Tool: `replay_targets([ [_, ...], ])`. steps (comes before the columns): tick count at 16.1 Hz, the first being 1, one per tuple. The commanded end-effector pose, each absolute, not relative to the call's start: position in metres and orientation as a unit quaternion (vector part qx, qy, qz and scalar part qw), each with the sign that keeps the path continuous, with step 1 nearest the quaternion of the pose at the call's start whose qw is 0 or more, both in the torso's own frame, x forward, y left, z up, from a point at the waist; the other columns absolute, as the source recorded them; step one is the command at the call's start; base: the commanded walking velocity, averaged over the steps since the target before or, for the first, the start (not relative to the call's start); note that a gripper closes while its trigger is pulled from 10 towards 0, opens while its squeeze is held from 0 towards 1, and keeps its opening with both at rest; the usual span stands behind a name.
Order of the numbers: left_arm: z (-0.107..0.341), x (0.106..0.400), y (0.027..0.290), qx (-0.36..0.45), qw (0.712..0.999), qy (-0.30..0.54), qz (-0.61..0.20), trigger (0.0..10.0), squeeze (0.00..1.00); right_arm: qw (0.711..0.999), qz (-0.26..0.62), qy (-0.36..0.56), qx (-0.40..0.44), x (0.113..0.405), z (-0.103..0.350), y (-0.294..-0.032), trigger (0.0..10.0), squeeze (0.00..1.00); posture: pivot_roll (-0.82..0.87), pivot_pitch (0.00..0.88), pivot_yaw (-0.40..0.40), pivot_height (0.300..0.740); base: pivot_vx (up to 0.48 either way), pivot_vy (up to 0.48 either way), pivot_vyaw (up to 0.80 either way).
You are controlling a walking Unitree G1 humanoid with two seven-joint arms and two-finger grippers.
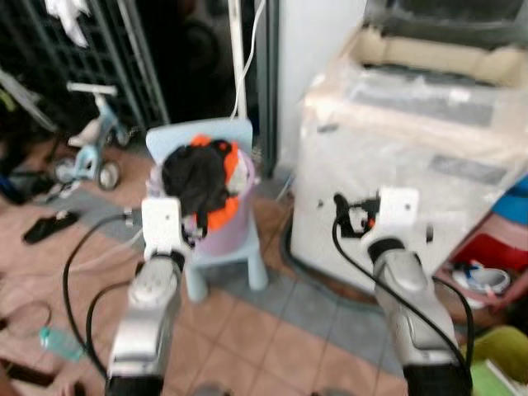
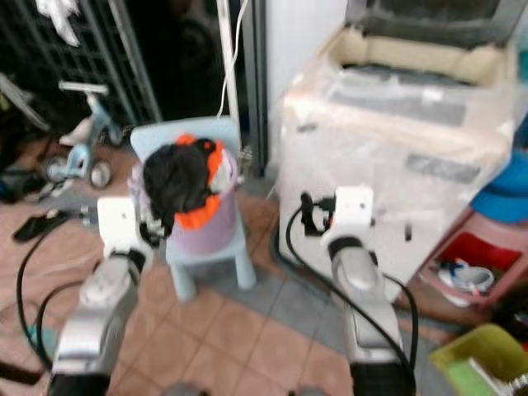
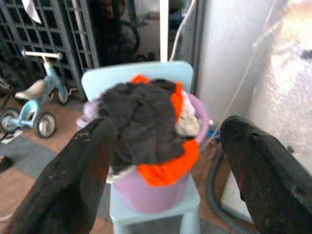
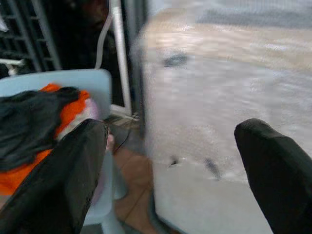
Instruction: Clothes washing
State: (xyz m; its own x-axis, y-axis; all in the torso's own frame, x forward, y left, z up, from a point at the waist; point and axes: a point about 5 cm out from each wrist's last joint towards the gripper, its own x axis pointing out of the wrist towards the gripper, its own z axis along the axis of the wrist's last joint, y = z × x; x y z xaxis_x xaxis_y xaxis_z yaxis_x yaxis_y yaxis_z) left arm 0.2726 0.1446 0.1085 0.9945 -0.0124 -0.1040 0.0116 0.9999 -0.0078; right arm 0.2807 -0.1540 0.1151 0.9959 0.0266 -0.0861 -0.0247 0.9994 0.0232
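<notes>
A lilac laundry bucket stands on a small light-blue chair. It is heaped with black clothes and an orange garment. To the right of the chair is a white washing machine wrapped in clear plastic. My left gripper is open in front of the bucket, short of the clothes, with nothing between its fingers. My right gripper is open too, pointing at the front of the machine. Both silver arms reach forward at about chair height.
A child's tricycle and a black sandal lie at the left by a dark metal grille. A white pole rises behind the chair. A grey hose runs by the machine's base. Red and green bins sit right.
</notes>
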Motion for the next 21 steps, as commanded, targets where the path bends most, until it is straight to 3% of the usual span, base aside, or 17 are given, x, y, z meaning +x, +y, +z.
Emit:
replay_targets([
  [1,0.108,0.271,0.154,-0.001,0.999,0.052,0.005,10.0,0.00,0.999,0.032,0.024,0.009,0.285,0.124,-0.144,10.0,0.00,-0.04,0.000,0.033,0.740,0.000,0.000,0.00],
  [3,0.107,0.269,0.158,-0.017,0.998,0.053,0.007,10.0,0.00,0.999,0.042,0.019,0.007,0.286,0.125,-0.141,10.0,0.00,-0.04,0.000,0.029,0.740,0.000,0.000,0.00],
  [8,0.107,0.269,0.158,-0.019,0.998,0.052,0.007,10.0,0.00,0.998,0.058,0.014,0.011,0.289,0.127,-0.138,10.0,0.00,-0.04,0.000,0.020,0.740,0.272,0.000,0.72],
  [11,0.106,0.268,0.157,-0.022,0.998,0.052,0.006,10.0,0.00,0.998,0.067,0.015,0.012,0.289,0.127,-0.136,10.0,0.00,-0.04,0.000,0.018,0.740,0.321,0.000,0.00],
  [21,0.103,0.266,0.157,-0.026,0.998,0.063,0.016,10.0,0.00,0.991,0.129,0.029,-0.011,0.293,0.122,-0.122,10.0,0.00,-0.03,0.000,0.011,0.740,0.420,0.052,0.32],
])
